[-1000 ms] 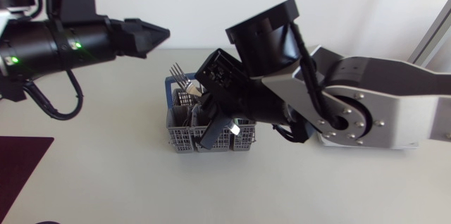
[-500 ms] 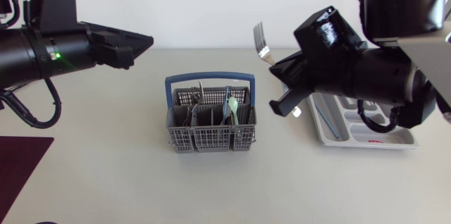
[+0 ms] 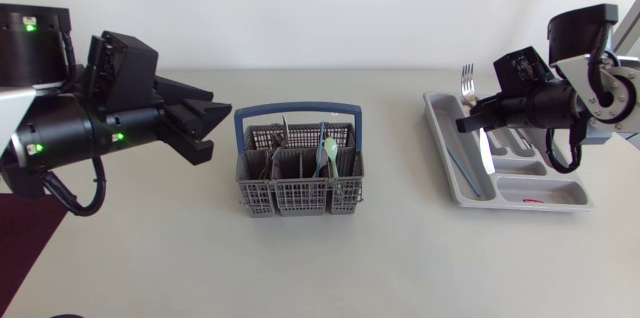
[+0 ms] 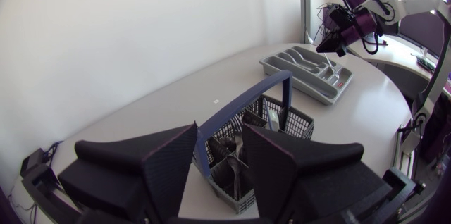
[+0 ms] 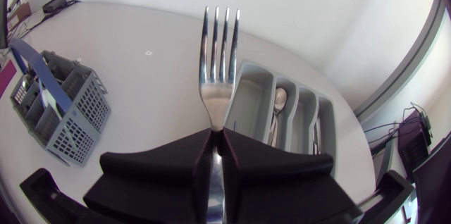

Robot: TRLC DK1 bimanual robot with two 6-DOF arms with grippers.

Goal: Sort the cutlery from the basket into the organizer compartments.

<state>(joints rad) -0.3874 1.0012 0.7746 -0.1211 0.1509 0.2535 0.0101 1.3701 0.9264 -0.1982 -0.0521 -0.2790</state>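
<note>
A grey cutlery basket [image 3: 298,186] with a blue handle stands mid-table, holding several utensils, one with a pale green handle [image 3: 329,151]. My left gripper [image 3: 208,124] hovers open to its left, nothing between its fingers; in the left wrist view the basket [image 4: 262,121] lies just ahead of that gripper [image 4: 220,169]. My right gripper [image 3: 468,116] is shut on a steel fork [image 3: 466,80], tines up, over the left end of the grey organizer [image 3: 458,183]. In the right wrist view the fork [image 5: 218,76] rises from the gripper [image 5: 215,148], with the organizer [image 5: 248,90] beyond.
A spoon [image 5: 280,100] lies in one organizer compartment, and a thin blue item [image 3: 461,172] in the left one. A dark maroon mat [image 3: 28,238] covers the table's front left corner. The basket [image 5: 58,108] sits well to the side of my right gripper.
My right arm lifted the fork out of the basket and carried it right to the organizer. My left arm sank lower beside the basket, its fingers a little wider apart.
</note>
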